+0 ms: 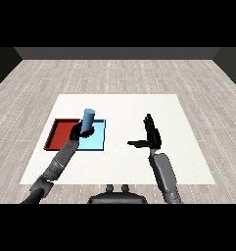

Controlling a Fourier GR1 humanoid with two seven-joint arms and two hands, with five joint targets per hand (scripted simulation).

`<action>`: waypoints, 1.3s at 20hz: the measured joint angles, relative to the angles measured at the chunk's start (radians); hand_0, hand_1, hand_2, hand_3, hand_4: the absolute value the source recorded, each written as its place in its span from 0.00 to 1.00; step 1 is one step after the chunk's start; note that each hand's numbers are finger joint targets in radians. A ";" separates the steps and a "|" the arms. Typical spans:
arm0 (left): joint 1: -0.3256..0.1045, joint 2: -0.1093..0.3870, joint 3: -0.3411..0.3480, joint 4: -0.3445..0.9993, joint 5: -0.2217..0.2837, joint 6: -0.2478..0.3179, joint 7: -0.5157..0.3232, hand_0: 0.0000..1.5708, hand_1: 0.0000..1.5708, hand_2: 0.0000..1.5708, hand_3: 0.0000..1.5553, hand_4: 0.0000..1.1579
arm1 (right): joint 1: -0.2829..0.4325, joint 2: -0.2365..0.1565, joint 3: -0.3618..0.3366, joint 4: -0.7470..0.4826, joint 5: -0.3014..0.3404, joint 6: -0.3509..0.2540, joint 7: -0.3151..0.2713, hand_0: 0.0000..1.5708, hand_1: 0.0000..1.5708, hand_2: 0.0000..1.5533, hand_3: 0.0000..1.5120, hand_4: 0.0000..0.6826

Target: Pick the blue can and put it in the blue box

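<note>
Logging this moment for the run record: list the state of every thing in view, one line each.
blue can: upright, held over the light blue tray.
left hand: curled round the can.
right hand: open, holding nothing, above the table.
light blue tray: beside the red one, under the can.
red tray: holds nothing.

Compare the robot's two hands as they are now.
The left hand is curled round the blue can over the light blue tray; the right hand holds nothing, with straight fingers and its thumb pointing left. The left is at the trays, the right over bare table. Both are black.
</note>
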 measured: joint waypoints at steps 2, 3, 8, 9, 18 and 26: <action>-0.047 0.002 -0.013 0.088 -0.039 0.008 0.060 0.54 0.54 0.46 0.32 0.79 | -0.006 0.001 -0.014 0.022 -0.007 0.001 -0.008 0.00 0.00 0.00 0.00 0.00; -0.071 0.000 -0.017 0.138 -0.053 0.002 0.081 0.44 0.44 0.36 0.17 0.76 | -0.003 -0.004 -0.022 0.025 -0.013 0.006 -0.011 0.00 0.00 0.00 0.00 0.00; -0.180 -0.063 -0.033 0.357 -0.112 -0.016 0.172 0.78 0.78 0.66 0.00 0.68 | 0.002 -0.019 -0.063 0.072 -0.038 0.028 -0.035 0.00 0.00 0.00 0.00 0.00; -0.194 -0.075 -0.034 0.393 -0.118 -0.029 0.188 0.76 0.76 0.66 0.00 0.72 | -0.005 -0.016 -0.067 0.087 -0.039 0.027 -0.040 0.00 0.00 0.00 0.00 0.00; -0.255 -0.136 -0.015 0.580 -0.118 -0.249 0.232 0.00 0.00 0.00 0.00 0.60 | -0.021 -0.035 -0.116 0.154 -0.070 0.050 -0.057 0.00 0.00 0.00 0.00 0.00; -0.273 -0.132 0.047 0.596 -0.086 -0.093 0.198 0.00 0.00 0.00 0.00 0.00 | -0.023 -0.041 -0.124 0.170 -0.058 0.050 -0.081 0.00 0.00 0.00 0.00 0.00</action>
